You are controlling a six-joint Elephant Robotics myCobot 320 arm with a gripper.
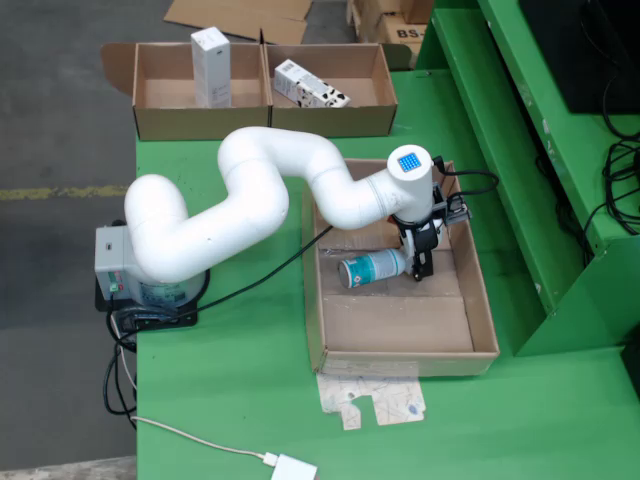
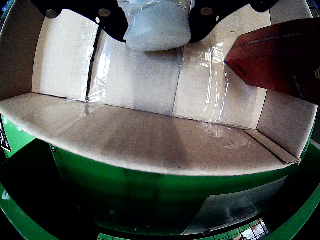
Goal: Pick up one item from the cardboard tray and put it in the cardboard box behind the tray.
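In the fixed view we cannot make out how the gripper [image 1: 421, 262] meets the can [image 1: 372, 268]: its dark jaws cover the can's right end, and they are too small to tell whether they grip it. The can's label is too small to read. In the gripper's own view the top edge cuts off the can [image 2: 157, 25] and the black gripper body, and the right edge cuts off a red carton [image 2: 280, 60], whose print is blurred.

Green table [image 1: 240, 380], grey floor [image 1: 60, 120], perhaps concrete
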